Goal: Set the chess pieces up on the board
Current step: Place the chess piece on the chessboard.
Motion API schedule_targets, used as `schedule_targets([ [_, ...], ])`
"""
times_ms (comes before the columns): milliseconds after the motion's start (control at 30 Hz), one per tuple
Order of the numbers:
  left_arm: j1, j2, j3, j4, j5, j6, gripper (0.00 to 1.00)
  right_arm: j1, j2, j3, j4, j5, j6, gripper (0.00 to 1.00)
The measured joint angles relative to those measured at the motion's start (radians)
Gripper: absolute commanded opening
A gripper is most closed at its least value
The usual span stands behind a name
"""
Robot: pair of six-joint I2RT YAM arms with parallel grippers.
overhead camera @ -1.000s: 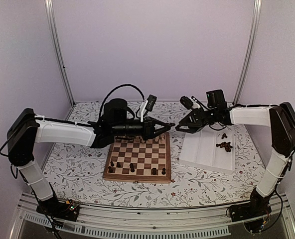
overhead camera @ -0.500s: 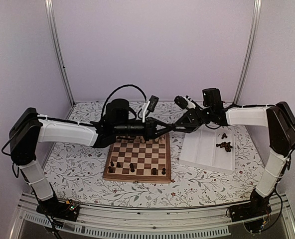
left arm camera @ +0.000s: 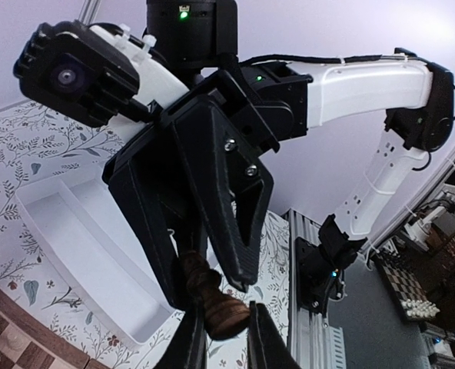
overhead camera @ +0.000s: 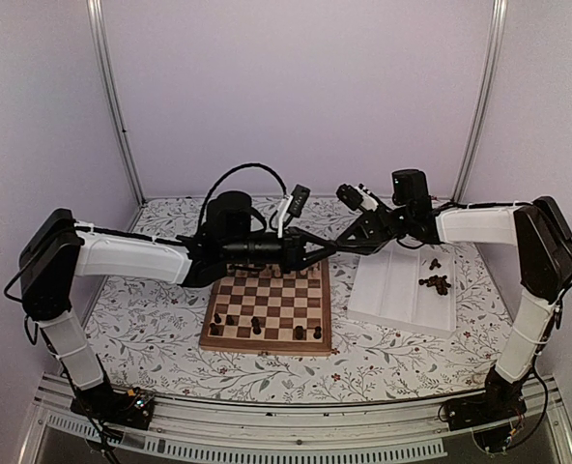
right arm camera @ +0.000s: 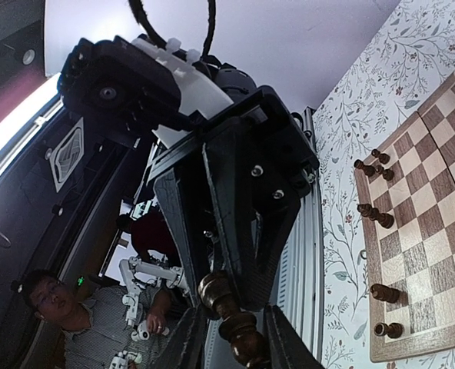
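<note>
Centre frame, above the far edge of the board (overhead camera: 267, 341), left tool (overhead camera: 328, 249) and right tool (overhead camera: 342, 246) both pinch one dark chess piece (left arm camera: 217, 300). It looks light, rigid, smooth-turned wood, likely to swivel unless gripped across its waist.

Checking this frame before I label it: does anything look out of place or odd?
Nothing looks spilled or damaged. One oddity: a dark chess piece is in mid-air, between the fingertips of both the left gripper and right gripper, seemingly a handover. Other dark pieces lie clustered in the white tray.
</note>
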Motion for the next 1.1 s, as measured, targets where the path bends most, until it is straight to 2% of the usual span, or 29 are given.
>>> schedule_targets([
  [133, -0.004, 0.005, 0.003, 0.009, 0.004, 0.0, 0.15, 0.0, 0.008, 0.006, 0.015, -0.002, 0.014, 0.1],
  [233, -0.004, 0.006, 0.003, 0.0, 0.005, 0.003, 0.25, 0.0, 0.013, 0.013, 0.022, -0.013, 0.013, 0.04],
  [333, -0.005, 0.006, 0.008, -0.012, -0.009, 0.014, 0.35, 0.0, 0.014, 0.017, 0.024, -0.013, 0.009, 0.03],
  [533, -0.009, -0.031, 0.007, -0.18, -0.104, 0.094, 0.39, -0.008, 0.014, 0.026, -0.002, 0.002, -0.046, 0.02],
  [600, -0.009, -0.087, -0.009, -0.25, -0.141, 0.132, 0.4, -0.01, 0.014, 0.071, -0.124, 0.039, -0.125, 0.02],
  [667, -0.009, -0.158, -0.031, -0.304, -0.174, 0.167, 0.41, -0.009, 0.014, 0.14, -0.275, 0.106, -0.251, 0.01],
  [800, -0.006, -0.317, -0.077, -0.385, -0.263, 0.22, 0.43, 0.022, 0.01, 0.284, -0.538, 0.335, -0.57, 0.0],
  [933, 0.008, -0.43, -0.126, -0.44, -0.373, 0.243, 0.44, 0.104, -0.003, 0.299, -0.684, 0.591, -0.792, 0.03],
  [1100, 0.055, -0.52, -0.193, -0.499, -0.506, 0.243, 0.44, 0.254, -0.003, 0.281, -0.801, 0.872, -0.983, 0.03],
])
